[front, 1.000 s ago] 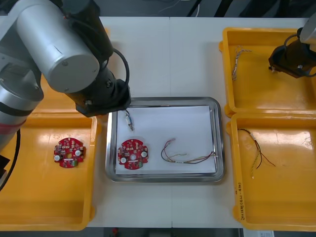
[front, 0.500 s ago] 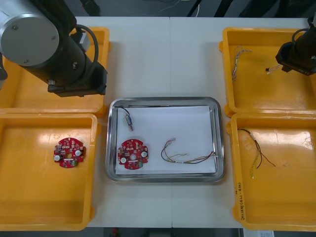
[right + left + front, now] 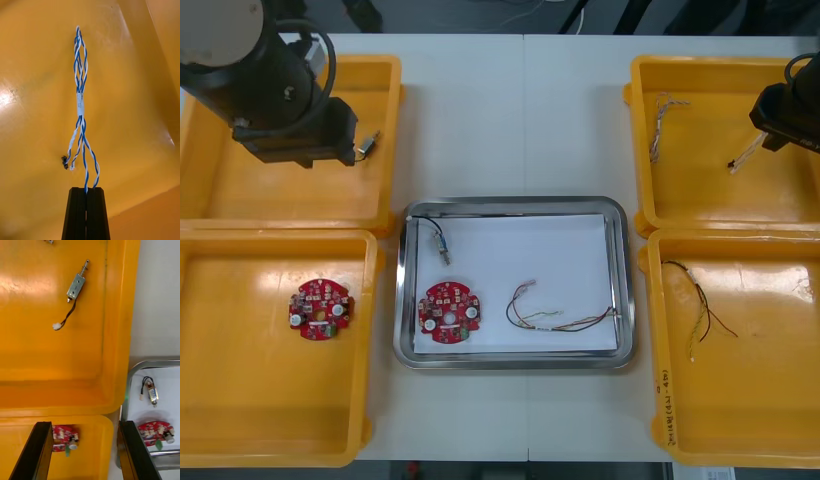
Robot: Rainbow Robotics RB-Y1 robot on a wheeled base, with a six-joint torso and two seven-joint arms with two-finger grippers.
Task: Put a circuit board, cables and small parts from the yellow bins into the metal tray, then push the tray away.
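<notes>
Well, the left gripper (image 3: 84,423) hangs over the far-left bin (image 3: 300,200), at ten o'clock on the table (image 3: 520,120), its fingers (image 3: 35,450) spread wide with nothing between them. A small metal part (image 3: 367,146) lies on that bin's floor beside its three o'clock wall, trailing a black lead with a white plug. At eight o'clock the near-left bin (image 3: 240,420) holds one board (image 3: 321,309). In the middle sits the tray (image 3: 510,205), white inside. It holds a second part (image 3: 440,242) with a black lead near its ten o'clock corner, a second board (image 3: 449,312) at its seven o'clock, and a red and yellow cable (image 3: 560,318) running from the centre towards its four o'clock corner. At two o'clock the right gripper (image 3: 86,189) is above the far-right bin (image 3: 700,190), fingers pinched together on the ends of a blue and white cable (image 3: 80,105), which hangs from them over the bin floor. Another twisted cable (image 3: 660,122) lies at that bin's ten o'clock. The near-right bin (image 3: 760,400), at four o'clock, holds a black cable (image 3: 695,300).
</notes>
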